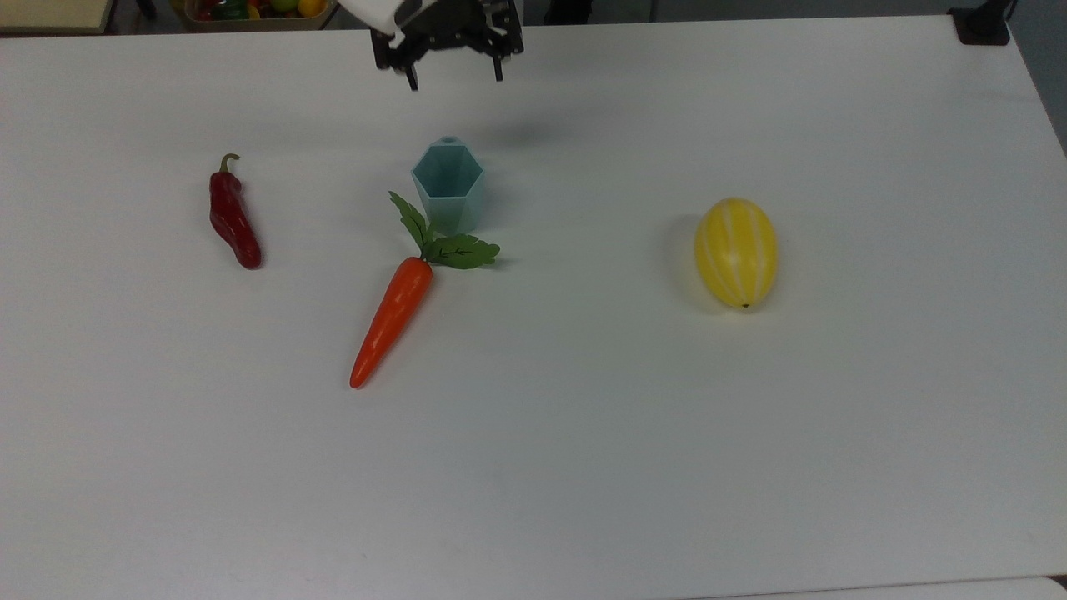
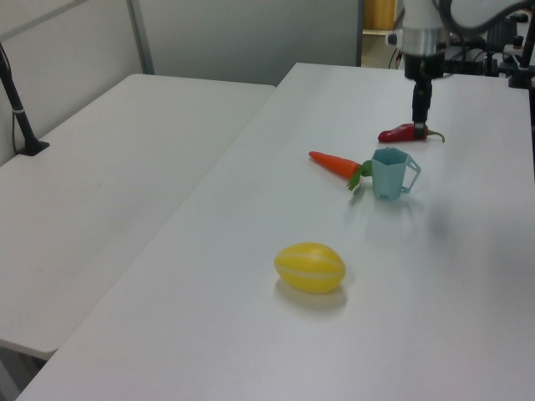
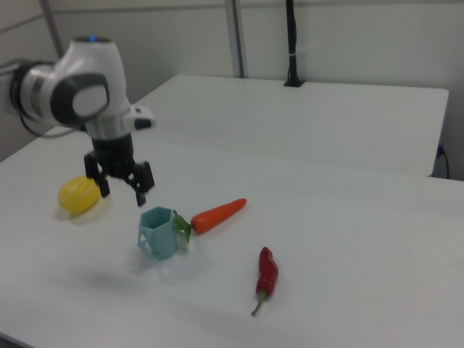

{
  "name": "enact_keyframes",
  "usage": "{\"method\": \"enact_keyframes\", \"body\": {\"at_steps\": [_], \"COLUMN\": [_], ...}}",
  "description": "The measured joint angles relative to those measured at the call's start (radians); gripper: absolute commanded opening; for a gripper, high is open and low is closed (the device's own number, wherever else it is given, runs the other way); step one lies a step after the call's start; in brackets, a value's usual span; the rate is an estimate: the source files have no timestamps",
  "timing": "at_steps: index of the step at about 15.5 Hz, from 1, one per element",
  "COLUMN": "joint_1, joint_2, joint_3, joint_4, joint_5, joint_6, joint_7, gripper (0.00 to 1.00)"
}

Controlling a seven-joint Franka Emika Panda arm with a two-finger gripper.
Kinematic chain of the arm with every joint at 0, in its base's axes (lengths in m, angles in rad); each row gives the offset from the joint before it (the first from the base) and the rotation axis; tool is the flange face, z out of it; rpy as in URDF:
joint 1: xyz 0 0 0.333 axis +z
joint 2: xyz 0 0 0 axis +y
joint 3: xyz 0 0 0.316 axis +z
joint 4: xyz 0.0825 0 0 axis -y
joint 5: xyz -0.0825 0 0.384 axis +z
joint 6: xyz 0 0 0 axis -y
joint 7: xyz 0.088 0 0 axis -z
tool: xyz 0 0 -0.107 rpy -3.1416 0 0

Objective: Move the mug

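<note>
You're looking at a white bench (image 2: pixel 251 276) with a second white table (image 2: pixel 100 167) butted beside it — a black pole (image 2: pixel 17 104) stands clamped on that one. Grey partition panels (image 2: pixel 242 38) close off the back; the light falls even and soft.

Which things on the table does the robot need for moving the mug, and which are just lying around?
For the job:
mug
end effector, open, lifted above the table

Just lying about:
carrot
red chili pepper
yellow melon
</note>
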Motion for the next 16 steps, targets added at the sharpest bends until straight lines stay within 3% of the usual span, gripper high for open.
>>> {"method": "enact_keyframes", "body": {"at_steps": [4,7,11,16], "joint_1": [0.0,-0.008,-0.027,-0.045], "joint_2": [-0.001,-0.001,0.001,0.017], "joint_3": [0.01,0.065,0.086,0.086], "joint_4": [0.205,0.312,0.349,0.352], "joint_5": [0.012,0.015,0.015,0.015], "joint_6": [-0.21,-0.277,-0.261,-0.128], "joint_7": [0.135,0.257,0.273,0.165], "gripper": [1.0,1.0,1.0,1.0]}}
